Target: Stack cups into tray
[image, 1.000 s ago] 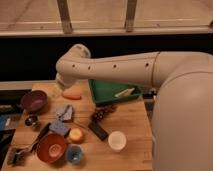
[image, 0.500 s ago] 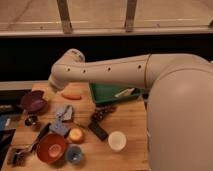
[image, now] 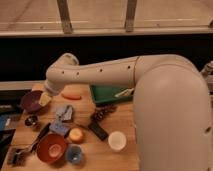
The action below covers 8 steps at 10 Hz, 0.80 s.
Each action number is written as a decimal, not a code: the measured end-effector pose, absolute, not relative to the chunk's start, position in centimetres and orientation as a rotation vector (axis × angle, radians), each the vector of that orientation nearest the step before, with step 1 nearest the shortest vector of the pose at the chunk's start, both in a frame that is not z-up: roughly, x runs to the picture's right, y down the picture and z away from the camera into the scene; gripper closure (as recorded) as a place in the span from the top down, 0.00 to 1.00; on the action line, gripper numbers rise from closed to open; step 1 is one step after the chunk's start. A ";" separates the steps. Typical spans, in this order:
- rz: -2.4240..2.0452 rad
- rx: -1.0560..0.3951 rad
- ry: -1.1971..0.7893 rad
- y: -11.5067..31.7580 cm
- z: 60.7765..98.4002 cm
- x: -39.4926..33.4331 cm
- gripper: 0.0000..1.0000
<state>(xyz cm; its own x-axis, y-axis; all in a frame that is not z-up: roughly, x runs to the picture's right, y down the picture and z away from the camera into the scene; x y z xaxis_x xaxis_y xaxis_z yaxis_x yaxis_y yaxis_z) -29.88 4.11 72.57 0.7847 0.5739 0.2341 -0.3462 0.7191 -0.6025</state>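
Since the earlier frames the white arm (image: 105, 75) has swung away from the tray (image: 106, 93) toward the picture's left and dipped lower, while the cups have stayed where they were. The tray is green moulded plastic, rectangular with raised sides, and only part of it is hidden behind the arm. All four cups stand outside it on the wooden table (image: 102, 156). The cream-white cup (image: 117, 140) is in front of the tray, well apart from it. The orange-yellow cup (image: 76, 135) is in front of the tray and to its left, and the blue cup (image: 74, 154) is farther out on the same side. The dark metallic cup (image: 31, 120) is far to the tray's left. All are small, round and open-topped.

A glossy red-orange bowl (image: 51, 147) touches the blue cup, and a purple bowl (image: 31, 101) sits well left of the tray. An elongated orange piece (image: 72, 94) lies just left of the tray, with crumpled blue-grey pieces (image: 63, 113) in front of that (what they are is unclear).

The arm is smooth, thick and rounded. It reaches level across the tray, then bends down at a bulbous joint. The gripper (image: 46, 98) hangs well left of the tray, at the purple bowl's rim, with its jaws wide apart and gripping none of the cups.
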 end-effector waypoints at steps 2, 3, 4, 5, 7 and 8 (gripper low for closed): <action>0.491 -0.612 -0.429 6.7 73.5 -33.0 0.72; 0.485 -0.629 -0.427 7.5 74.1 -33.8 0.72; 0.483 -0.640 -0.431 7.7 74.6 -34.3 0.72; 0.480 -0.651 -0.434 8.1 75.1 -34.9 0.72; 0.470 -0.676 -0.435 8.8 76.2 -36.3 0.72; 0.465 -0.684 -0.432 9.1 76.6 -36.7 0.72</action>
